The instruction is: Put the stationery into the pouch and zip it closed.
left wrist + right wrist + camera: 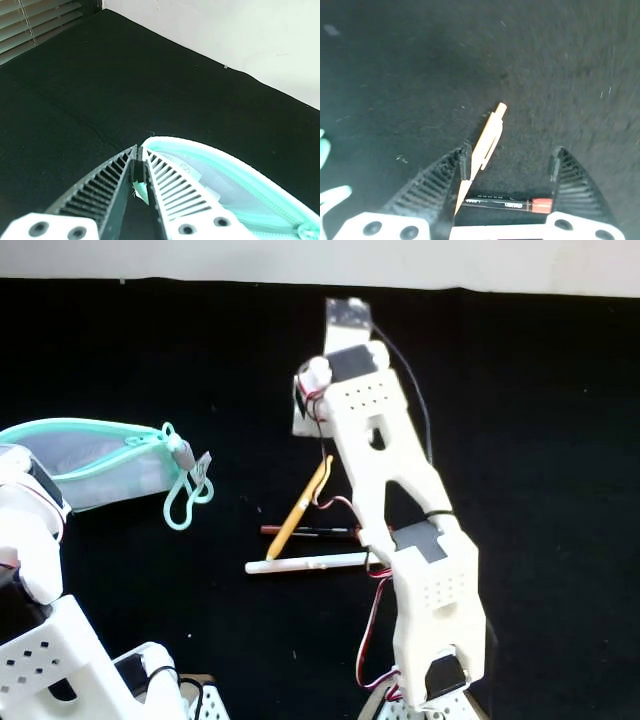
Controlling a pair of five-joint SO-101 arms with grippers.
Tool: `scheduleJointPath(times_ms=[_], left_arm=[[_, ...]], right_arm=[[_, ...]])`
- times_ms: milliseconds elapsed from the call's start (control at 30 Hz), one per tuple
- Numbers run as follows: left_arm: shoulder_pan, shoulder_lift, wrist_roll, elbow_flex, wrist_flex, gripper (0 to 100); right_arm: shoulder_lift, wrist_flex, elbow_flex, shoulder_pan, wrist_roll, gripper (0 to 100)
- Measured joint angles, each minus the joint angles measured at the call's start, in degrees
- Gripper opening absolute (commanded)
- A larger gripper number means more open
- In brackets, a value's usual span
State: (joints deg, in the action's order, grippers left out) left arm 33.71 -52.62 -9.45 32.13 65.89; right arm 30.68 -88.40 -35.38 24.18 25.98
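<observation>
Editor: Ribbed claw tips first, hard against the lens. What are they doing?

Stringer: Those belong to the right gripper point(511, 151), spread wide over the black table point(560, 60) and holding nothing. An orange pen point(487, 137) lies on the cloth between its jaws, close to one finger. A black pen with a red end point(507, 203) lies crosswise against one end of it. Across the table, the left gripper point(139, 152) is pressed together on the pouch point(235, 190), pinching its mint-green rim.

Editor: And farther out?

Stringer: Seen from overhead, the pouch lies at the table's left side, with its looped teal cord point(185, 495) at the end facing the pens. A white pen point(305, 564) lies just beside the other two, nearer the arms' bases. All three cluster by the right arm point(400, 490), well apart from the pouch.

Editor: How far along is the job?

Stringer: Early, by my reading. No pen is gripped and none is inside. All three have to be lifted and loaded, then the zip drawn shut.

Editor: Anything in the pouch?

Stringer: Something pale shows through its clear side, perhaps a card insert, but no stationery that I can make out. Whether the zip stands open along its whole length, I cannot tell.
</observation>
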Motion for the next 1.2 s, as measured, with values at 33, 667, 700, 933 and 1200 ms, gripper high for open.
scheduleJointPath(times_ms=[33,667,700,933,1200], left_arm=[[0.00,0.00,0.00,0.00,0.00,1],[0.00,0.00,0.00,0.00,0.00,1],[0.00,0.00,0.00,0.00,0.00,1],[0.00,0.00,0.00,0.00,0.00,1],[0.00,0.00,0.00,0.00,0.00,1]], right_arm=[[0.00,1.49,2.11,0.00,1.41,25.9],[0.00,20.48,20.92,0.00,14.95,25.9],[0.00,20.84,21.45,0.00,15.74,25.9],[0.00,21.71,22.68,0.00,21.19,25.9],[0.00,23.47,22.68,2.46,21.71,25.9]])
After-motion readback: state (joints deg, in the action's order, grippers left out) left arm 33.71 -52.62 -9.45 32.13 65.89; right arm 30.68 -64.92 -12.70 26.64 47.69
